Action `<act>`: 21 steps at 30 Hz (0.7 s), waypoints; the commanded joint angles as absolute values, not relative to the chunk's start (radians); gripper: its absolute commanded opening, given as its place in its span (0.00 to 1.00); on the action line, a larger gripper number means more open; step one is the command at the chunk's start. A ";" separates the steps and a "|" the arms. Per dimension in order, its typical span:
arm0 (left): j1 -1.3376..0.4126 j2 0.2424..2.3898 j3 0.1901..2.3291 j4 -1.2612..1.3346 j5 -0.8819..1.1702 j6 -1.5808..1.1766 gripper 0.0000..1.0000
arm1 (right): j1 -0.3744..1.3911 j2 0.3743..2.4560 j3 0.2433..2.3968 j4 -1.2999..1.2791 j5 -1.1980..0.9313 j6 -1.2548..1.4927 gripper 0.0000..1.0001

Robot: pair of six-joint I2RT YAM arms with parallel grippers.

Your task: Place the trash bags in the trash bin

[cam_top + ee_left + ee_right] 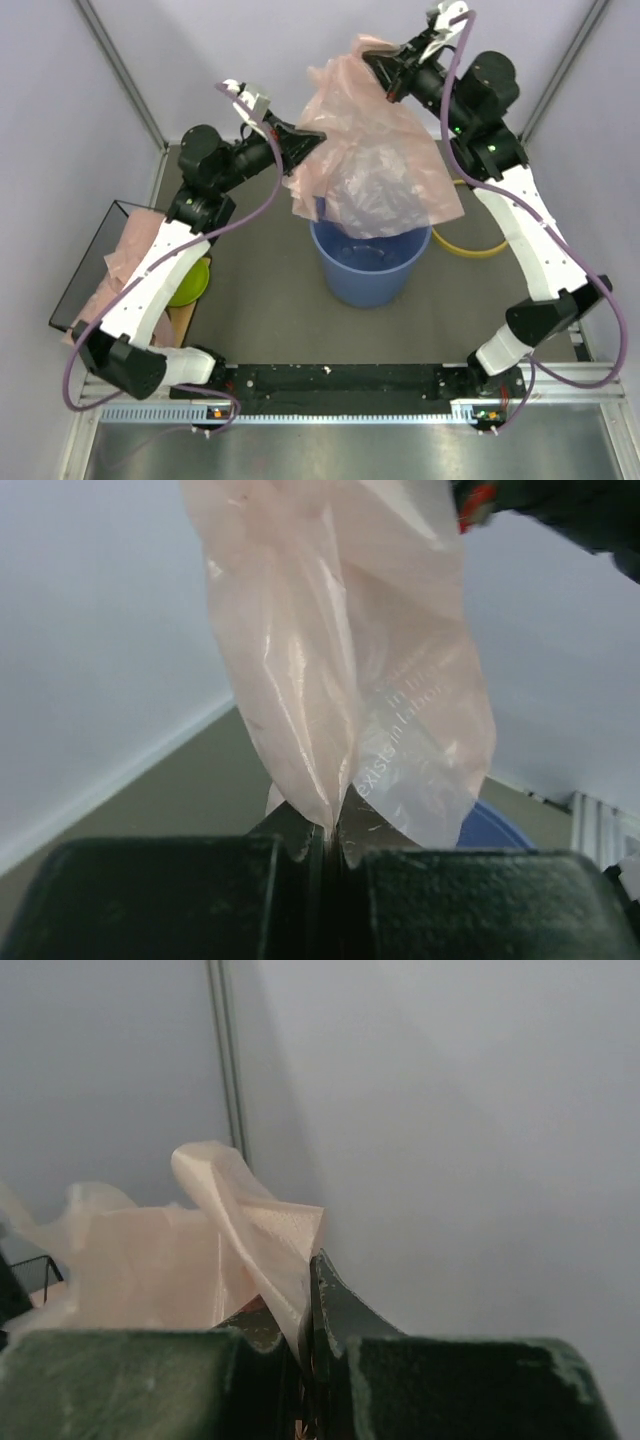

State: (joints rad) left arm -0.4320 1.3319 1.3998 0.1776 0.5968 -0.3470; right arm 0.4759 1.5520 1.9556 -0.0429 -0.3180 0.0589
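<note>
The thin, pale pink, translucent plastic trash bag (375, 150) hangs stretched in the air between both arms, directly above the round blue plastic trash bin (365, 272). From overhead, the bag's crinkled lower end drapes across the bin's far rim, though whether it dips inside cannot be told. The left gripper (303, 140) has its fingers pressed together on the bag's left edge, and the wrist view shows the film caught right between them. The right gripper (386, 76), higher up, pinches a folded corner at the top. A yellow ring (478, 250) lies on the grey table (260, 300) just right of the bin. Far left, a pile of pale pink plastic bags (130, 245) sits beside a small green bowl (192, 283).
</note>
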 commanded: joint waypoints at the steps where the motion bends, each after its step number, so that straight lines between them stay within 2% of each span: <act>1: -0.443 1.218 1.462 0.038 0.574 -0.037 0.00 | 0.494 1.578 2.033 0.051 -0.385 0.202 0.00; 5: -0.443 1.192 1.463 -0.052 0.597 0.129 0.00 | 0.495 1.522 1.884 0.080 -0.405 0.276 0.00; 6: -0.445 1.180 1.454 -0.051 0.604 0.153 0.00 | 0.495 1.499 1.793 0.101 -0.408 0.284 0.00; 11: -0.454 1.175 1.434 -0.070 0.689 0.192 0.00 | 0.497 1.413 1.573 0.146 -0.440 0.408 0.00; 17: -0.463 1.177 1.430 -0.084 0.773 0.202 0.00 | 0.520 1.379 1.409 0.162 -0.411 0.511 0.00; 21: -0.500 1.186 1.434 -0.107 0.801 0.242 0.00 | 0.560 1.439 1.402 0.228 -0.388 0.506 0.00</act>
State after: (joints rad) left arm -0.4652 1.1828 1.4315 -0.1024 0.7399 0.1833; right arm 0.5209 1.4223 1.3972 0.1040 -0.4088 0.4618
